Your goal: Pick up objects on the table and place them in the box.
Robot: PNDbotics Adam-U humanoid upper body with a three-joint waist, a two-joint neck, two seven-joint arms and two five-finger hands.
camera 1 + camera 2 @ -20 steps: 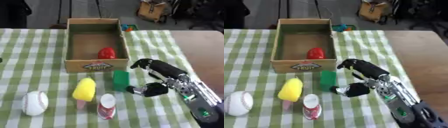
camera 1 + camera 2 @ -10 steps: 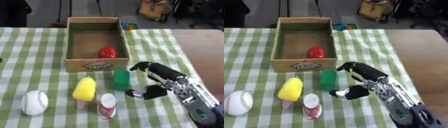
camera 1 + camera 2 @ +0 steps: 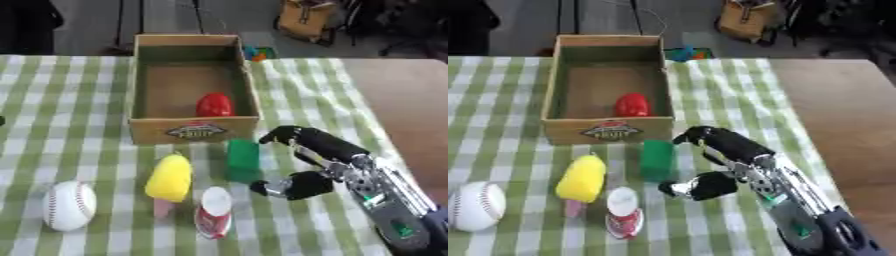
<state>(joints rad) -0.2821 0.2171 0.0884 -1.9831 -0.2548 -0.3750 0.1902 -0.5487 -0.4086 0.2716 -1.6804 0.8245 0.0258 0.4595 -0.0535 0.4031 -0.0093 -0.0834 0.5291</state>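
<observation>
The fingers of the right hand are spread and only a little bent, and they hold nothing. The upper fingers reach toward the top right corner of the green block, and the thumb points at the block's lower right corner. The block stands just beside this open hand, in the mouth between fingers and thumb; I cannot tell if a fingertip touches it. The arm goes from the hand down to the lower right corner of the view.

The block stands close in front of the box, almost at its near wall. To its left lies a yellow ice pop with a pink stick, near but apart. Below the block stands a small red and white bottle, also close. The baseball lies well apart at the left. To the right of the hand the checked cloth has free room up to its right edge, where the bare brown table shows.

The cardboard box is open on top and has a label on its near wall. Inside it, a red object lies near the front right corner. Behind the box, a small colourful thing is at its far right corner.
</observation>
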